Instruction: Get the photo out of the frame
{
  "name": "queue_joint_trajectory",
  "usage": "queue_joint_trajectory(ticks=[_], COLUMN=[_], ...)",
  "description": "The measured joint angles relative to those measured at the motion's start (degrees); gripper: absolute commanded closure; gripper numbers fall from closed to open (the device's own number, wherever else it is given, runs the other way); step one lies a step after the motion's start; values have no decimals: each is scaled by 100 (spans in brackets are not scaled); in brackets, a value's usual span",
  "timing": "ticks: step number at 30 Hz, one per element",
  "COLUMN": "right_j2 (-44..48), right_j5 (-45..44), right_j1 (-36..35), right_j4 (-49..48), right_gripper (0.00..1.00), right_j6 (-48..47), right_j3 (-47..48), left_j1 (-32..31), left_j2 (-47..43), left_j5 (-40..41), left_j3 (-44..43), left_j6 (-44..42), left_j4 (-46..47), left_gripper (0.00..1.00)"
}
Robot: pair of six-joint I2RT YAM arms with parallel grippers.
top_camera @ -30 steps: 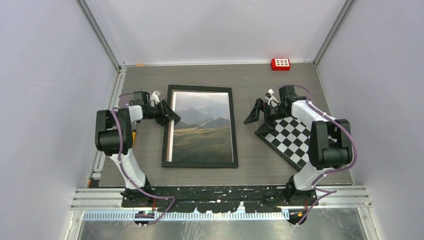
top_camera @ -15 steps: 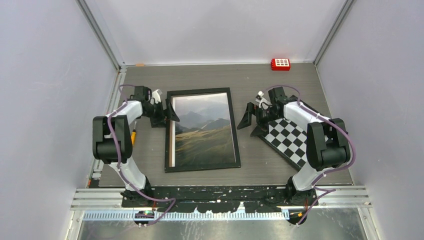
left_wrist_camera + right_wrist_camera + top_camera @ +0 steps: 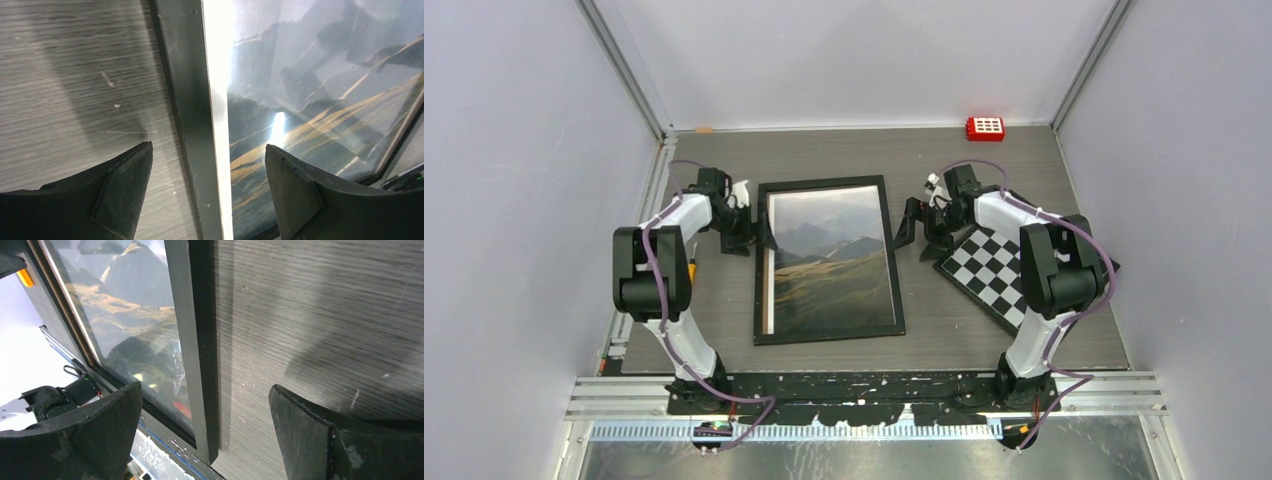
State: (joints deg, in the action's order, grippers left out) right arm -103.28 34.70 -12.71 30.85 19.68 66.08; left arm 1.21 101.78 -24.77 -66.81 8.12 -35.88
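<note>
The left claw (image 3: 207, 146) is spread apart, its two fingers straddling the left rail of the frame (image 3: 829, 339). One finger is over bare bench (image 3: 844, 155) and the other over the glazed face. The right claw (image 3: 206, 387) is likewise apart, astride the right rail, with one finger above the picture and one above the bench. Whether either claw touches the rail I cannot tell.

The photo (image 3: 829, 260) sits inside the frame, face up, and the frame lies flat mid-bench between the two claws. Near its right side lies a checkerboard (image 3: 989, 270), partly covered by the right arm. A red block (image 3: 985, 127) sits at the far edge, well apart. In the wrist views glare and reflections muddle the print, and the frame runs out of shot.
</note>
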Motion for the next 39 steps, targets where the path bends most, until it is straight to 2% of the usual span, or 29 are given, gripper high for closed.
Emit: queue_joint_trajectory(ticks=[4, 16, 28, 39], right_j2=[-52, -70, 282, 323], right_j5=[-79, -81, 103, 87], right_j1=[-190, -295, -293, -295], right_j4=[-46, 391, 719, 728], right_gripper=[0, 0, 4, 9], right_j6=[7, -332, -459, -525], right_j3=[2, -280, -514, -514], left_j1=[-234, -1104, -1123, -1128], left_j2=[173, 195, -17, -496], left_j5=[35, 160, 601, 791], left_j3=[-7, -28, -37, 439], left_j6=[-153, -404, -356, -55], left_j4=[-44, -90, -393, -466], left_gripper=[21, 20, 14, 24])
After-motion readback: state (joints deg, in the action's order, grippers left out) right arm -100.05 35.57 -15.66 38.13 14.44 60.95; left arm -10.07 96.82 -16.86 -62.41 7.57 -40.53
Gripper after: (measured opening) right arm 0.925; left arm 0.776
